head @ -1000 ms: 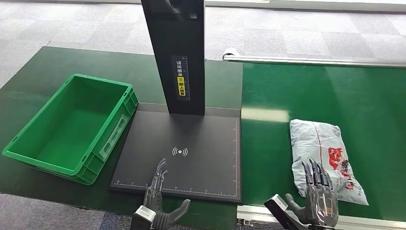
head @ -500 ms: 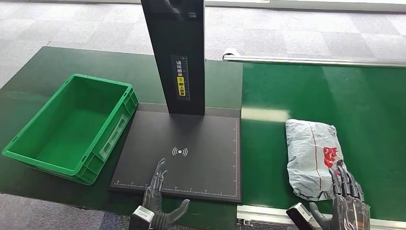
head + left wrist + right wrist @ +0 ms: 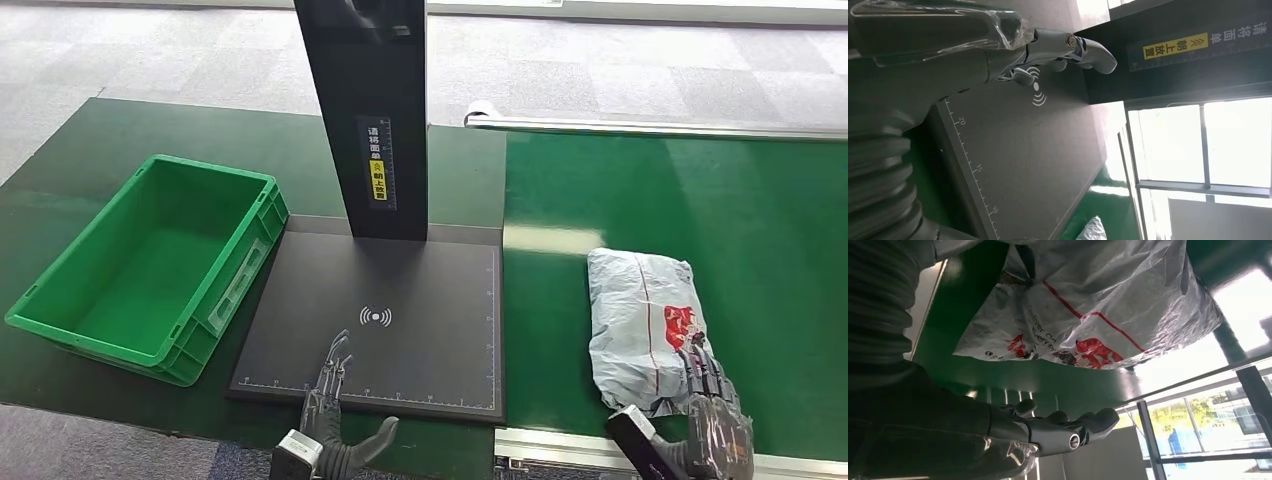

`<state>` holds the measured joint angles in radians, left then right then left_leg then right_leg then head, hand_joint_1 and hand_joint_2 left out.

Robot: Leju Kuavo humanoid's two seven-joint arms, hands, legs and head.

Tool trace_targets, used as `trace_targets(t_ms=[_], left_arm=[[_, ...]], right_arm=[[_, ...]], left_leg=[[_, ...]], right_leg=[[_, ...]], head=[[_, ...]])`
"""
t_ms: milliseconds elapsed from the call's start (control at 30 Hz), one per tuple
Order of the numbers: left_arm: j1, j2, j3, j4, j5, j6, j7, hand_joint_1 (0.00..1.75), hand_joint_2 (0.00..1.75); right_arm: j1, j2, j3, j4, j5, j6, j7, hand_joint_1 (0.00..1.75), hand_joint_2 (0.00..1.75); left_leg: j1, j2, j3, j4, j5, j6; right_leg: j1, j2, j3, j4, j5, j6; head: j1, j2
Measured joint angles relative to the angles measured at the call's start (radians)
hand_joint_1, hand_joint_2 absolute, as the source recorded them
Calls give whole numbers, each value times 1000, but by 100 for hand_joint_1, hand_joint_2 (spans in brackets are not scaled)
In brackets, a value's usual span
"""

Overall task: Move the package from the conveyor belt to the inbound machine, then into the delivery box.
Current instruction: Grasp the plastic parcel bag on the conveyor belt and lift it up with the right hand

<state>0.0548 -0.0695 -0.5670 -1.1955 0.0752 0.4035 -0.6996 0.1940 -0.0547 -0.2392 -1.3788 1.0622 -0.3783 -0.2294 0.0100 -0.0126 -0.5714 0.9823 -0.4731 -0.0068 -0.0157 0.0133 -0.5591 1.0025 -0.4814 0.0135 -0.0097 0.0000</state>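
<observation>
Lying on conveyor belt (image 3: 760, 220): package (image 3: 640, 325), right edge close to right hand (image 3: 715, 435) fingertips (image 3: 700, 362), fingers spread, nothing grasped. Left hand (image 3: 330, 415) likewise released over scanner plate (image 3: 420, 300).

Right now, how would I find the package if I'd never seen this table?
Look at the green conveyor belt to the right of the black scanner plate. Near its front edge lies the package, just ahead of the robot's right hand. It's the only crinkly grey plastic bag, marked with red print.
</observation>
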Motion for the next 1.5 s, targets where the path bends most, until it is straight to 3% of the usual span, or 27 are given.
trace_targets(t_ms=[500, 1167, 1200, 1300, 1333, 1500], left_arm=[[-1, 1, -2, 0, 0, -6, 0, 0, 175], [-13, 16, -32, 0, 19, 5, 0, 0, 175], [-14, 16, -33, 0, 20, 3, 0, 0, 175], [-17, 17, -36, 0, 20, -3, 0, 0, 175], [-18, 17, -38, 0, 20, -4, 0, 0, 175], [-19, 19, -42, 0, 20, -3, 0, 0, 175]], right_arm=[[-83, 7, 27, 113, 6, 9, 6, 0, 175], [-336, 9, 136, 466, 83, 22, 64, 0, 175], [-342, 9, 137, 482, 82, 23, 66, 36, 175], [-366, 9, 138, 529, 74, 19, 62, 167, 175], [-374, 10, 138, 544, 68, 16, 55, 175, 175], [-407, 12, 138, 599, 50, -1, 29, 175, 175]], left_leg=[[0, 0, -1, 0, 0, 0], [0, 0, 0, 0, 0, 0], [0, 0, 0, 0, 0, 0], [0, 0, 0, 0, 0, 0], [0, 0, 0, 0, 0, 0], [0, 0, 0, 0, 0, 0]], right_leg=[[0, 0, 0, 0, 0, 0], [0, 0, 0, 0, 0, 0], [0, 0, 0, 0, 0, 0], [0, 0, 0, 0, 0, 0], [0, 0, 0, 0, 0, 0], [0, 0, 0, 0, 0, 0]], head=[[0, 0], [0, 0], [0, 0], [0, 0], [0, 0], [0, 0]])
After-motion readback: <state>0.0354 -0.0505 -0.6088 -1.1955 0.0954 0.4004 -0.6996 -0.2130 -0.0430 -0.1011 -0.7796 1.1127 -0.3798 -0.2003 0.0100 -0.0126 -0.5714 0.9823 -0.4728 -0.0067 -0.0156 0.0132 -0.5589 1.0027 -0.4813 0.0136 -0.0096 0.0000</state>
